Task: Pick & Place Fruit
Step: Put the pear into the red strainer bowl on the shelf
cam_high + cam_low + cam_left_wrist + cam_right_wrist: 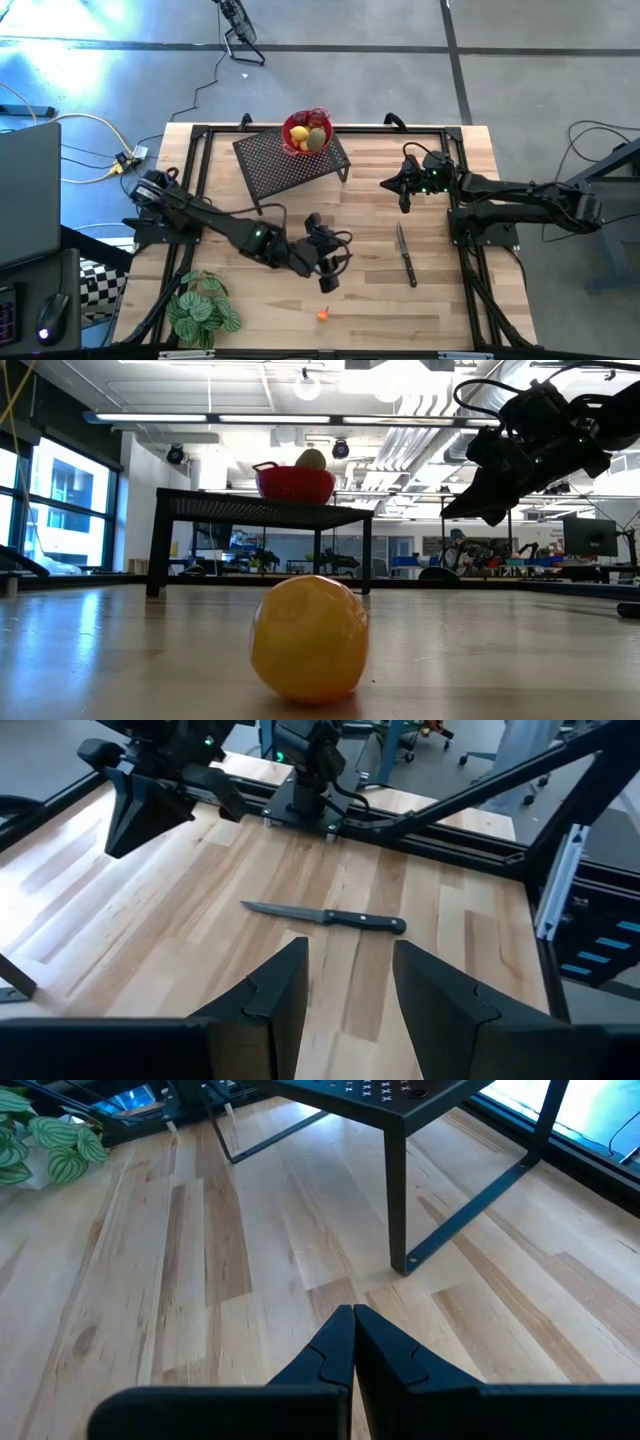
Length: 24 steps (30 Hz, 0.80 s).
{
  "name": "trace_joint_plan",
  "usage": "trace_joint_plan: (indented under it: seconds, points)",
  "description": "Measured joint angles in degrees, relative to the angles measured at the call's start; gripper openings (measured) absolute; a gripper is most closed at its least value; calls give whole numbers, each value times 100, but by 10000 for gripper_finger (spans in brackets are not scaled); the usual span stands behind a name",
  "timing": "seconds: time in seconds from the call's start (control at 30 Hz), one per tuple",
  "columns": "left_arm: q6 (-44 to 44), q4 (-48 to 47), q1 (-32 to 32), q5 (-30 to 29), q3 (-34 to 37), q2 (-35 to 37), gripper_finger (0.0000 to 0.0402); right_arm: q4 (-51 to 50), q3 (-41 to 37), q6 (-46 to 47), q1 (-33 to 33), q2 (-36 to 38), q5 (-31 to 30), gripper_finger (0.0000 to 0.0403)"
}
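small round orange-yellow fruit (308, 638), glossy

Both arms are matte black with jointed segments. The left gripper (348, 995) has two broad, angular, wedge-shaped fingers; the right gripper (352, 1342) shows the same dark fingers, and a green light glows near its wrist.

A pale wooden table (400, 300) carries everything. On it lie a knife (405, 256), a small orange fruit (323, 314), a leafy plant (203, 310) and a black mesh stand (290, 160), apparently.
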<state>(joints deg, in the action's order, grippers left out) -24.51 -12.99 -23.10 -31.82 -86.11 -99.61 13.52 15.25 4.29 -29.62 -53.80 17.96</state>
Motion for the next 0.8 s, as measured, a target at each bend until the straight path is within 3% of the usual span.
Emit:
trace_joint_plan:
  seconds: [0.8]
  points:
    - [-577,69,-429,-28,-24,-4,138,1,0,4,2,0,-75,3]
